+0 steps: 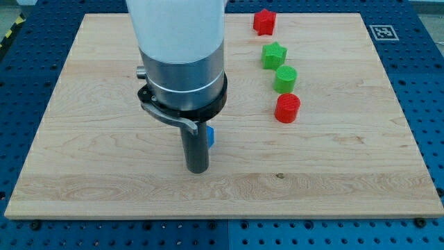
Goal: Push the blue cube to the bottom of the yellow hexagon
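Arm: white upper housing, silver-grey metal collar w/ black clamp ring + grey bracket. Dark cylindrical rod below; my tip [198,169] blunt, black.

A: How much of the blue block [210,135] shows?

B: Only a sliver, poking out on the view's right of my tip [198,169]; the rod covers the rest, so its shape can't be made out.

A: And the arm?

B: Its upper part is cut off by the view's top. The tabletop [333,173] behind it is hidden.
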`<act>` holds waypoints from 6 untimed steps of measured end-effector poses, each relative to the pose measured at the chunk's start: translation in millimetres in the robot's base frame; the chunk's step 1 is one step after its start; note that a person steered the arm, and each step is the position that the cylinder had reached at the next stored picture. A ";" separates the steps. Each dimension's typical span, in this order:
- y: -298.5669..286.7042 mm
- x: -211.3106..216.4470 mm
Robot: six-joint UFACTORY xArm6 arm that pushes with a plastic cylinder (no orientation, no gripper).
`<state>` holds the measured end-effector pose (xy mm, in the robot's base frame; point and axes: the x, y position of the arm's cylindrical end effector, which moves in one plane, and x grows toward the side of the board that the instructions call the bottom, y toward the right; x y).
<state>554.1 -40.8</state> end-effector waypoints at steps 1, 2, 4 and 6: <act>-9.4 -13.5; -14.7 -42.8; -12.8 -40.6; 55.7 -47.9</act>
<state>506.2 14.9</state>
